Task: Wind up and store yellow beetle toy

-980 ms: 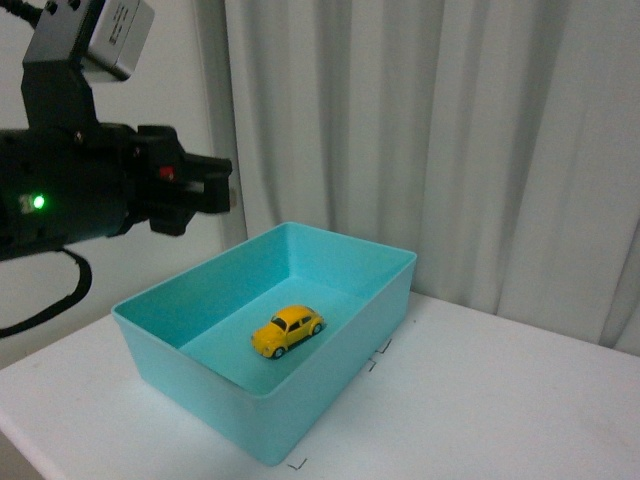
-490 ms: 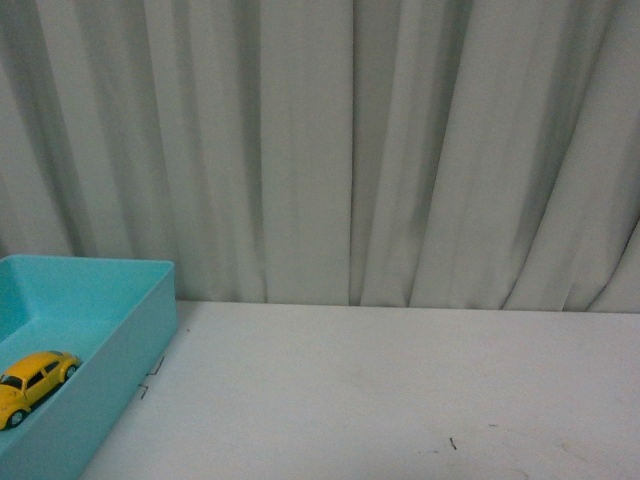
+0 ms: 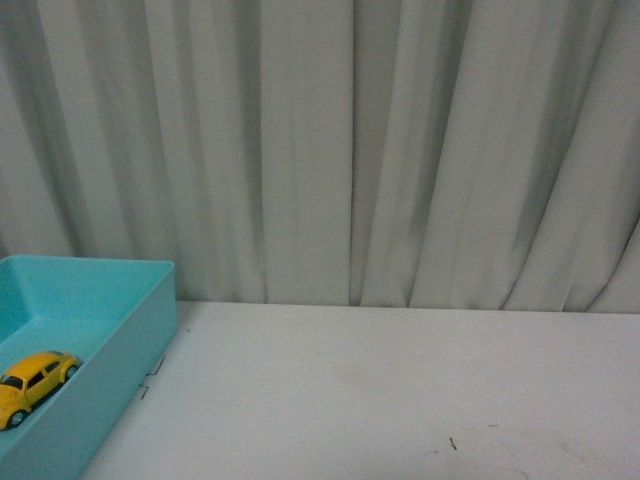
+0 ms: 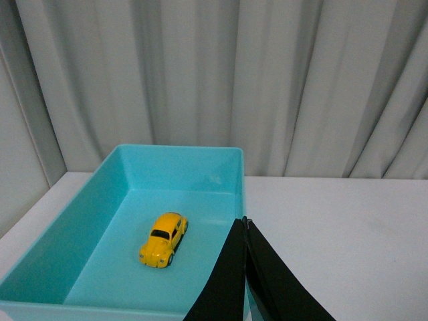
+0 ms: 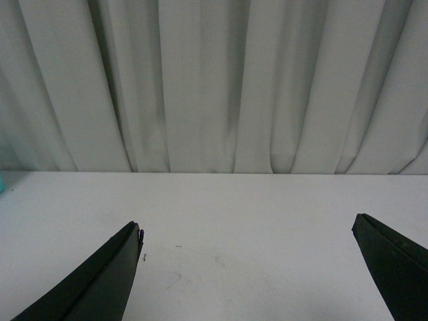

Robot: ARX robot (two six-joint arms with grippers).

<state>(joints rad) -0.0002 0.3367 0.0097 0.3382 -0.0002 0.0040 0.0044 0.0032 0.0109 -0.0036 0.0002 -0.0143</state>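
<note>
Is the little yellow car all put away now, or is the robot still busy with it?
It looks put away: the yellow beetle toy sits on its wheels on the floor of the turquoise bin, nothing touching it. Nothing is in hand. The left gripper is shut and empty beside the bin, and the right gripper hangs open over the bare white table. Whether it was wound up can't be seen. Nothing seems left.

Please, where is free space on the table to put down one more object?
The white table is bare from the teal bin across to the right, back to the curtain. Inside the bin, only the yellow beetle toy takes up floor; space remains around it.
</note>
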